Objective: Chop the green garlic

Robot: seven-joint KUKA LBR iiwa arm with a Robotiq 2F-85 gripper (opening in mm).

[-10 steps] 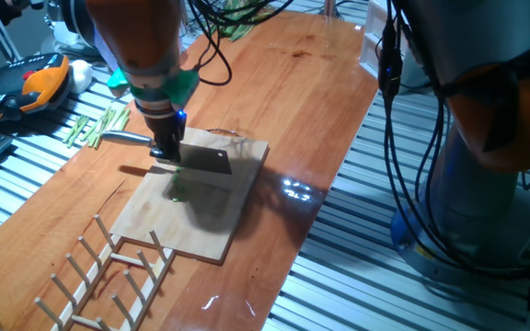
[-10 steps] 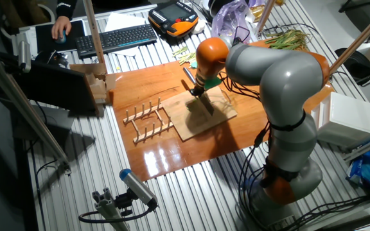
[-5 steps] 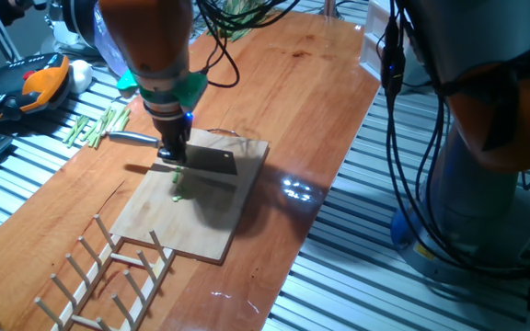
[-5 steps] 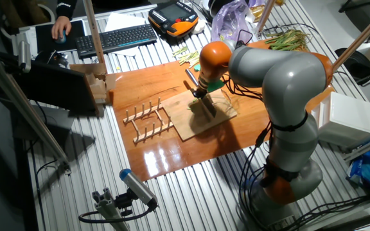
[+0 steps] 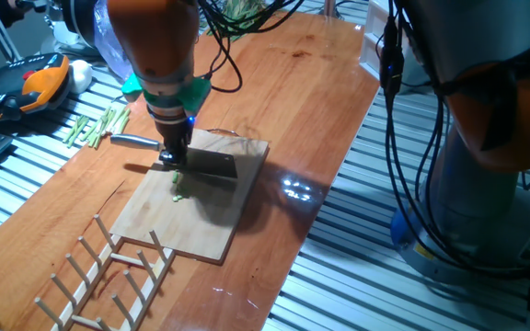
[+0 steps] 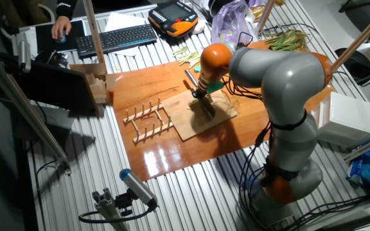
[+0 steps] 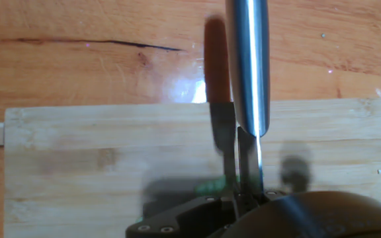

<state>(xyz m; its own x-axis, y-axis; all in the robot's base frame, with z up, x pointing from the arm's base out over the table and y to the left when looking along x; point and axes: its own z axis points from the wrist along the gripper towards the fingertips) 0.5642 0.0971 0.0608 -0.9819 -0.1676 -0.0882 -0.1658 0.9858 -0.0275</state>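
My gripper (image 5: 172,153) is shut on a knife, whose dark blade (image 5: 213,164) rests low over the pale wooden cutting board (image 5: 205,216). The knife's steel handle (image 5: 129,140) sticks out to the left. The green garlic (image 5: 178,185) lies on the board as a few tiny bright green bits just in front of the blade. From the other fixed view, the gripper (image 6: 202,96) stands over the board (image 6: 191,125). The hand view shows the steel handle (image 7: 247,59) pointing away, the board (image 7: 98,158) below, and a faint green bit (image 7: 208,188) near the gripper (image 7: 243,196).
A bunch of thicker pale green stalk pieces (image 5: 97,127) lies left of the board. A wooden peg rack (image 5: 104,271) stands at the board's near corner. Leafy green stalks (image 6: 289,38) are heaped at the table's far end. An orange pendant (image 5: 35,81) and a keyboard (image 6: 117,37) sit beyond.
The gripper and knife have shifted slightly to the right along the board, and the green bits in front of the blade now show more plainly.
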